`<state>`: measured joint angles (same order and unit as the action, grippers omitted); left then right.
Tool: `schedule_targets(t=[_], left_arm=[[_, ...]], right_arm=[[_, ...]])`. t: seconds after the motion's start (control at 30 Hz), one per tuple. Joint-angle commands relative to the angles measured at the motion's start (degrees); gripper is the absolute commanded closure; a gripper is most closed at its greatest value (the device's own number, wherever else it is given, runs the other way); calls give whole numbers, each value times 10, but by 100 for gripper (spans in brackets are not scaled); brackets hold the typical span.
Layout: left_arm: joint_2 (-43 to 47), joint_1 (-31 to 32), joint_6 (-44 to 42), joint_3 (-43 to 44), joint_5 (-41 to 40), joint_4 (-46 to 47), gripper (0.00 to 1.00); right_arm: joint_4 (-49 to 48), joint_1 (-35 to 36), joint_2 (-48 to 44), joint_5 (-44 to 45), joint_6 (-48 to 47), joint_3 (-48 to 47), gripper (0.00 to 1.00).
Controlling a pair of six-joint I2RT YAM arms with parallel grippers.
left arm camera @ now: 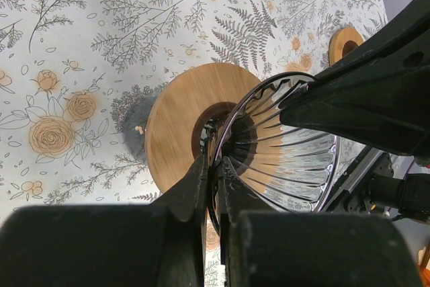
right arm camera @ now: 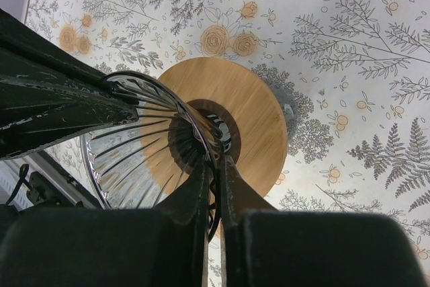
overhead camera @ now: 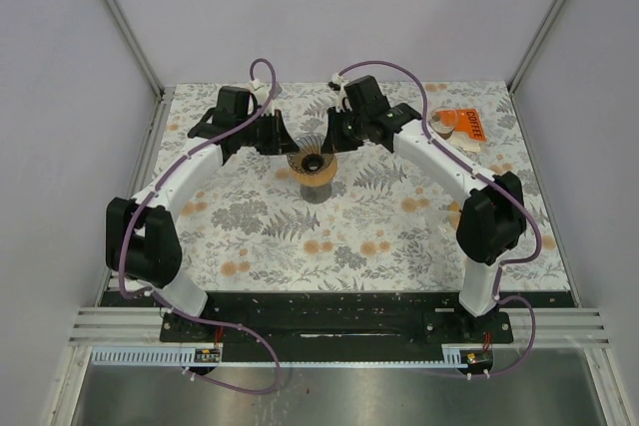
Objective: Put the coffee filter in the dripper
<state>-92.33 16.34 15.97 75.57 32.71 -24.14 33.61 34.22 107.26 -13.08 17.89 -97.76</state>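
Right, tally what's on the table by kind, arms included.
Arms: 2
Dripper: 1
Wooden ring: 1
Orange packet: 1
Pale paper, perhaps a filter: 1
Glass server: 1
Total: at least 7

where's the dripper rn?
Top view: glass dripper sits centre-table toward the far side in its wooden collar, between the left gripper and right gripper, both pinching its rim.

Plain panel walls and aluminium rails suggest a lab
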Motion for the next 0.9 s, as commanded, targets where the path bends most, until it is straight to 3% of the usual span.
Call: schedule_targets(t=[0.0, 0.77, 0.87], left_arm=[[-55, 10, -57, -22, -3, -85, 100], [-98, -7, -67, 25, 12, -107, 100], [-86, -7, -65, 46, 22, -108, 94]], right_arm=[[110, -11, 87, 12, -38, 37, 100], [116, -21, 108, -5, -30, 13, 100], [107, -20, 88, -12, -18, 13, 100]])
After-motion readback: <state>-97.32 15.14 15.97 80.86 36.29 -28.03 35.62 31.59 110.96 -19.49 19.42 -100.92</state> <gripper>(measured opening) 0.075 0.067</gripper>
